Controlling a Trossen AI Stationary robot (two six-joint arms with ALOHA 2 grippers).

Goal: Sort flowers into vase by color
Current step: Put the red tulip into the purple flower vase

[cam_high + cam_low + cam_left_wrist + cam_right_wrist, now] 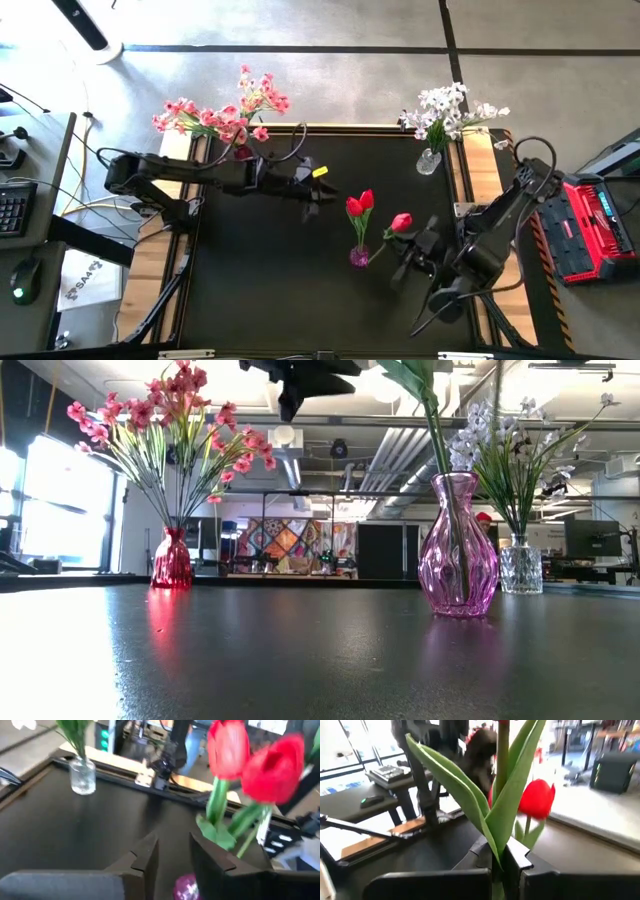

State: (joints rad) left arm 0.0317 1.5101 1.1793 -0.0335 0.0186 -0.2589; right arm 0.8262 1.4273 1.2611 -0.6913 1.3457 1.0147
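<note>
your right pincer (506, 862) is clamped on a red tulip (401, 222) by its stem, just right of the pink vase (359, 256) mid-desk, likely so it can join the two tulips (360, 203) already there. your left pincer (172, 857) hovers just left of those blooms, narrowly parted and holding nothing, seemingly having let go.

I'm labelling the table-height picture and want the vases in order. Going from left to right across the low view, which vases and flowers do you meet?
Red vase with pink flowers → pink vase holding a green stem → clear vase with white flowers.
</note>
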